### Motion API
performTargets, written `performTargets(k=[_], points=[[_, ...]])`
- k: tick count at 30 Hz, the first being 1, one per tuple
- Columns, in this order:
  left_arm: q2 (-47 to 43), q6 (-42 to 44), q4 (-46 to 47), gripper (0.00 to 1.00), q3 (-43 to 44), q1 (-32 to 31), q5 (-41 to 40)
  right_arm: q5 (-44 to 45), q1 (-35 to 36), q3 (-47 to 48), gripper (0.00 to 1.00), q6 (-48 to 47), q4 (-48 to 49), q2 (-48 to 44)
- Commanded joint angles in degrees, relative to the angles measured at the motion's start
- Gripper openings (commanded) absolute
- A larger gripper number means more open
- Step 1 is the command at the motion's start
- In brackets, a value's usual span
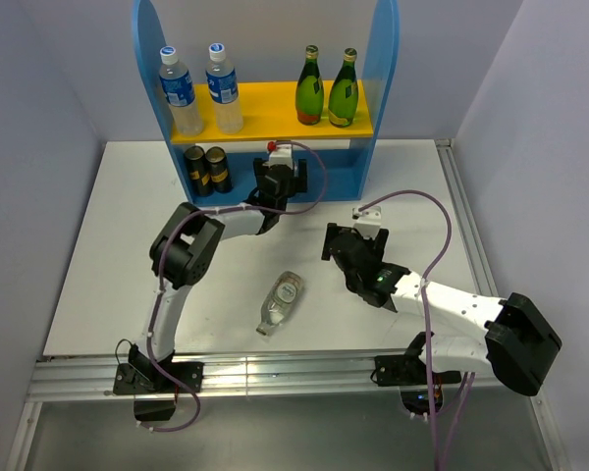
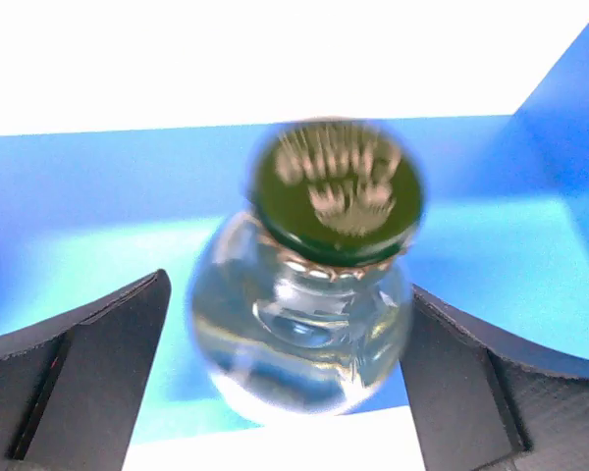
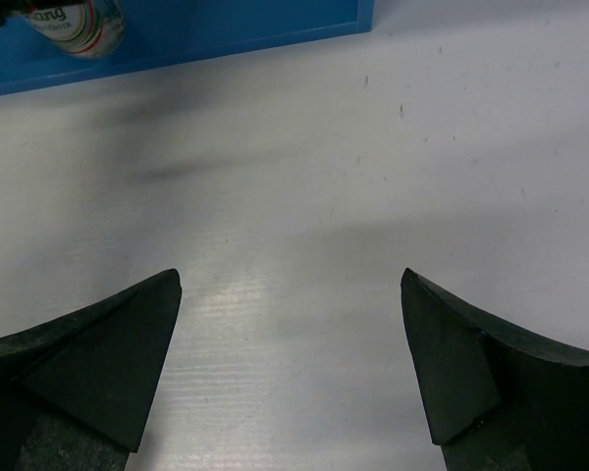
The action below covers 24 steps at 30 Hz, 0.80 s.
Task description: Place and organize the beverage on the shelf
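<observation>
From above, the shelf point(image 1: 149, 59) carried two blue-label bottles point(image 1: 198, 88) at the left of its yellow board point(image 1: 265, 106) and two green bottles point(image 1: 326, 90) at the right, all upright. Two cans point(image 1: 206, 169) stood at the left of the lower level. The left gripper point(image 1: 279, 177) reached into that level beside the cans, its wrist covering whatever sat between its fingers. A lying bottle point(image 1: 280, 300), short and clear, rested on its side on the table point(image 1: 118, 255) between the two arms, touching neither.

The left wrist view supplied what the top view hid. A standing bottle point(image 2: 299, 339), also short and clear with a dark cap point(image 2: 336, 191), was on the blue base point(image 2: 98, 255) between the spread fingers point(image 2: 88, 363). A gap showed on its left. On its right the finger was just beside the glass, and contact could not be told. That picture was blurred.

The right gripper point(image 3: 290, 294) hung over bare table, fingers wide apart with nothing between them. Its view also caught the shelf's front edge. A round labelled thing point(image 3: 79, 25) was cut off at the top left corner, too cropped to identify.
</observation>
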Motion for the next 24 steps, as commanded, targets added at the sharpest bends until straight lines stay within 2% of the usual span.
performTargets(k=[1, 5, 9, 18, 20, 24], points=[[-8.7, 0.1, 5.4, 0.99, -3.0, -0.4, 0.0, 0.8, -0.2, 2.8, 1.00, -0.1, 1.1, 0.3], [-14.2, 0.9, 4.4, 0.99, -7.4, -1.0, -0.1, 1.4, -0.2, 3.0, 1.00, -0.2, 1.1, 0.5], [-22.4, 0.2, -3.8, 0.99, -9.8, -2.3, 0.1, 1.7, -0.2, 2.7, 1.00, -0.2, 1.1, -0.1], [-41.8, -2.6, -15.7, 0.99, -21.5, -5.8, -0.2, 2.9, 2.3, 1.8, 0.99, -2.0, 2.7, -3.2], [-46.7, -4.8, -18.3, 0.99, -24.2, -6.2, 0.1, 1.8, 4.3, 3.8, 0.99, -4.1, -1.3, -3.7], [-54.9, -6.7, -22.9, 0.99, -29.7, -7.5, -0.9, -7.8, 9.1, 17.9, 1.00, -6.3, -15.9, -0.8]])
